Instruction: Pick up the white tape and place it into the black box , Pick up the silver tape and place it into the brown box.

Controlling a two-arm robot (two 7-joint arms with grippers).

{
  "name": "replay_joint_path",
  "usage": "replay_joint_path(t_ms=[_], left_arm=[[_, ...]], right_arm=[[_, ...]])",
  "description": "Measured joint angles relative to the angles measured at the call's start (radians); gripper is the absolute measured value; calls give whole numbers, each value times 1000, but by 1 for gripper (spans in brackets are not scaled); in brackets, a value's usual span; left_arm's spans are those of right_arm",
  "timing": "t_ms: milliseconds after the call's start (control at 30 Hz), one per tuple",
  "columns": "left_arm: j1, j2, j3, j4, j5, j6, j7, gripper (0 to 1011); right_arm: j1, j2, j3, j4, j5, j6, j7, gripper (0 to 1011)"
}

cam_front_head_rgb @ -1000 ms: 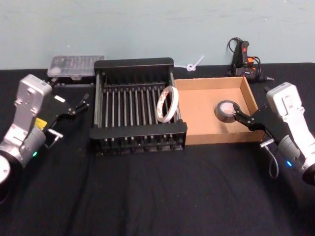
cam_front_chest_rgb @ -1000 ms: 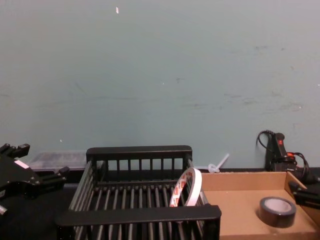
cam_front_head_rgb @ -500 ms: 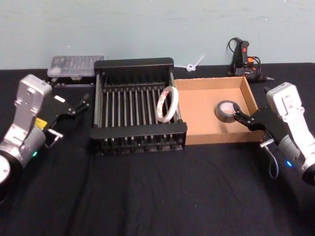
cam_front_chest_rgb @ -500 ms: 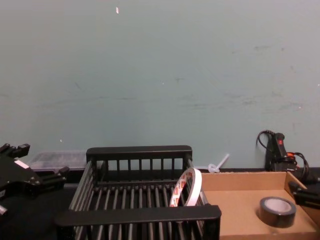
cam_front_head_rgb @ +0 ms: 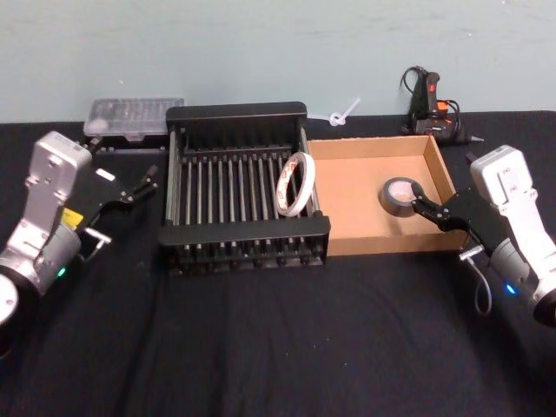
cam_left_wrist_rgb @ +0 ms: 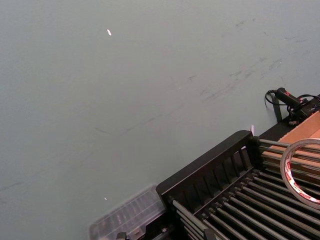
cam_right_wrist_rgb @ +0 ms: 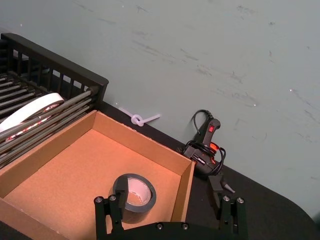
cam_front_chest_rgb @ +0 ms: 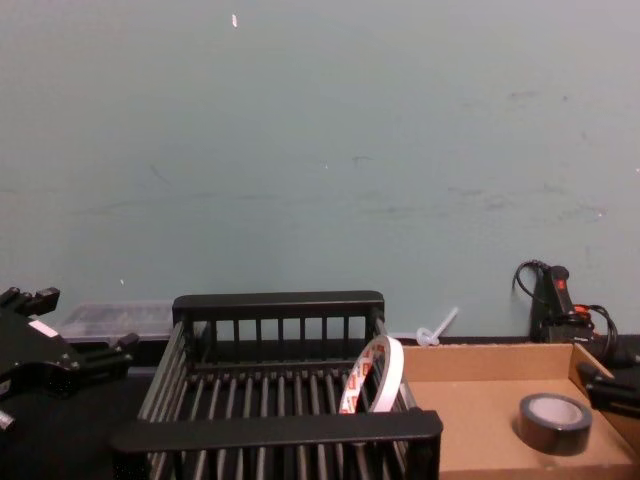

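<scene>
Right claw sits spread at the right wall of the brown box, fingers apart and gripping nothing, its tips just beside the silver tape, which lies flat on the box floor. Over in the black box, the white tape stands on edge against the right side. Left claw hangs spread over the bench, left of the crate
</scene>
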Motion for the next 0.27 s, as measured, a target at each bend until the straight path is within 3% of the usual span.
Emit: replay_joint_path(t_ms=[267], left_arm=[[0,0,0,0,0,0,0,1001]], right_arm=[[0,0,0,0,0,0,0,1002]])
